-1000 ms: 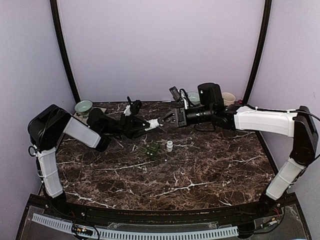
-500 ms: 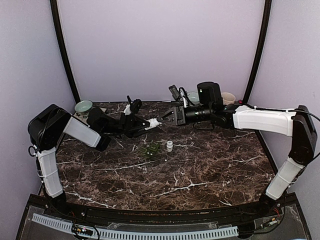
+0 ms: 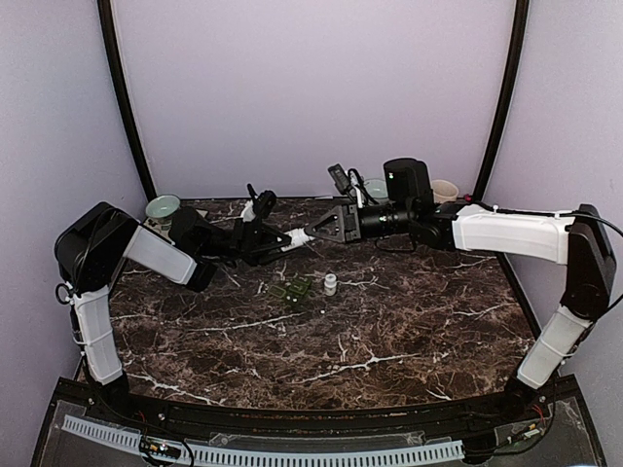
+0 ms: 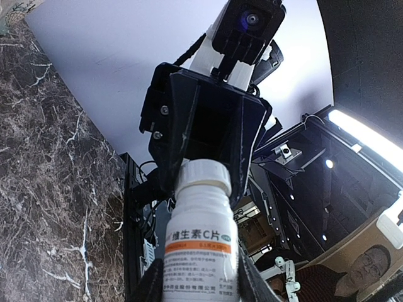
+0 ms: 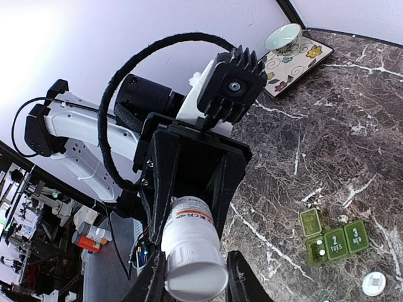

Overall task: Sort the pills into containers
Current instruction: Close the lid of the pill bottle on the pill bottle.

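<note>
Nearest me on the marble table (image 3: 389,331) lies 1 green pill organiser (image 3: 292,291) with 3 compartments, 1 of them open, and just to its right stands 1 small white pot (image 3: 331,284). Above and behind them, 1 white pill bottle (image 3: 297,236) hangs sideways in the air between the 2 arms, the left gripper (image 3: 275,242) clamped on its labelled body and the right gripper (image 3: 316,232) clamped on its cap. At the far edge sit 1 pale bowl (image 3: 163,206) on 1 patterned tray (image 5: 296,53) to the left and 1 cup (image 3: 445,191) to the right.
</note>
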You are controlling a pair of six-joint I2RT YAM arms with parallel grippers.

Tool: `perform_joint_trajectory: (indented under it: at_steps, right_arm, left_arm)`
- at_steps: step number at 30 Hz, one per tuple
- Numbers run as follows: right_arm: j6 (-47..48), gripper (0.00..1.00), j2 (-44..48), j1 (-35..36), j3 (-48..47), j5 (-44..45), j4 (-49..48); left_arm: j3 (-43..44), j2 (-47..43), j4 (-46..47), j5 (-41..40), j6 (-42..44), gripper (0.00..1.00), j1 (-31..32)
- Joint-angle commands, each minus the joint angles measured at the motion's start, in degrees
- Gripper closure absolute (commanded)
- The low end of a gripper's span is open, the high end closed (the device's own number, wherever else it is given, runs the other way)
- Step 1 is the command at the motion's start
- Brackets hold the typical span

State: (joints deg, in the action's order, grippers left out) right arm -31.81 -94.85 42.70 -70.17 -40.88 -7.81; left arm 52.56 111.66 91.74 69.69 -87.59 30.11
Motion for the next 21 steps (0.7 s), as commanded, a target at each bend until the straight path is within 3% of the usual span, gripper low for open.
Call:
perform_joint_trajectory:
  at_steps: [1,21]
  right_arm:
    - [-0.6,1.0,-1.5,1.6,-1.5,-2.3,-3.0]
    - [-2.0,1.0,-1.0,2.7,-1.2,-5.1,-4.3]
  left_arm:
    - [2.1,-0.3,2.1,-0.7,0.9,0.82,1.0]
    - [2.8,0.4,2.7,-1.4,0.5,0.82,1.0]
